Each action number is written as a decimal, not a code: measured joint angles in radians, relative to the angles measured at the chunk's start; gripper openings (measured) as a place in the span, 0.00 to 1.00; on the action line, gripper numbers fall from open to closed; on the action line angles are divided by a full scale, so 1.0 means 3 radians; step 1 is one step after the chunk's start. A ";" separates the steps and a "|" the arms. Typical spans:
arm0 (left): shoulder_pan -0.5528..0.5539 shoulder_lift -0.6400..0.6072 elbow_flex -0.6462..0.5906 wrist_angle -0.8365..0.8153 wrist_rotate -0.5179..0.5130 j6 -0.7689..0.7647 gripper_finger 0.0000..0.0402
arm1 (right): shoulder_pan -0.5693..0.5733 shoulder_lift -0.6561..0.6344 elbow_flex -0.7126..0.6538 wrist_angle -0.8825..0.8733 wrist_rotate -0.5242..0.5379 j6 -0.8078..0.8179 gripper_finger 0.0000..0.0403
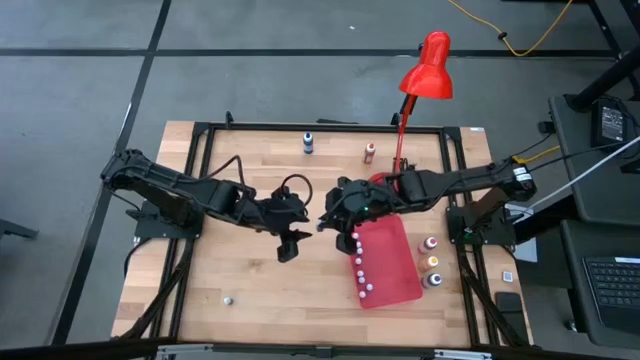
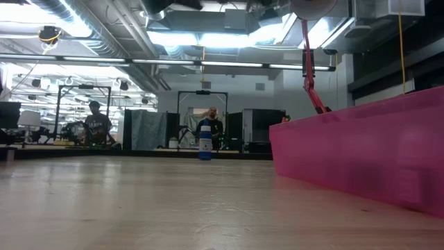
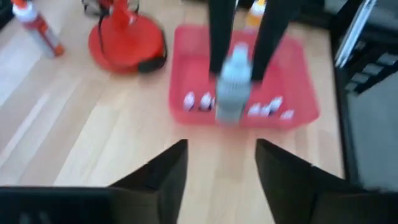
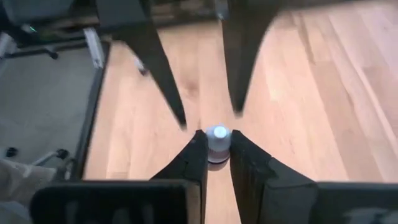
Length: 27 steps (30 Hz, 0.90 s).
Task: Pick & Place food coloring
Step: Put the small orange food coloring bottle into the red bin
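My right gripper [image 1: 335,218] hangs just left of the red tray [image 1: 395,250] and is shut on a small whitish-grey food coloring bottle [image 3: 232,90]. My left gripper [image 1: 292,240] faces it from the table's left, open and holding nothing; its fingers stand apart in the left wrist view [image 3: 221,155]. Several tiny pale-capped bottles [image 1: 360,270] stand upright along the tray's left side. Three coloured bottles [image 1: 433,262] stand right of the tray. A blue bottle [image 1: 308,143] and an orange-red one [image 1: 369,152] stand near the far edge. My right gripper [image 4: 217,146] pinches the whitish-grey bottle by its upper part, just below the pale cap [image 4: 217,132], between its two fingertips. The fingers [image 3: 219,43] come from above, slanting down to the left. The bottle sticks out at a slant past their tips, lifted clear of the table.
A red desk lamp [image 1: 428,68] rises from its round base [image 3: 124,40] behind the tray. A tiny pale object [image 1: 228,299] lies near the table's near left corner. In the low view the tray's pink wall [image 2: 361,153] fills the right. A person [image 2: 95,125] stands in the room beyond.
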 joint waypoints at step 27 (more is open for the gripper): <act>-0.0006 0.0000 -0.0149 -0.0391 -0.0058 -0.0035 0.58 | 0.0809 -0.0713 -0.1801 -0.0303 0.1113 0.1204 0.12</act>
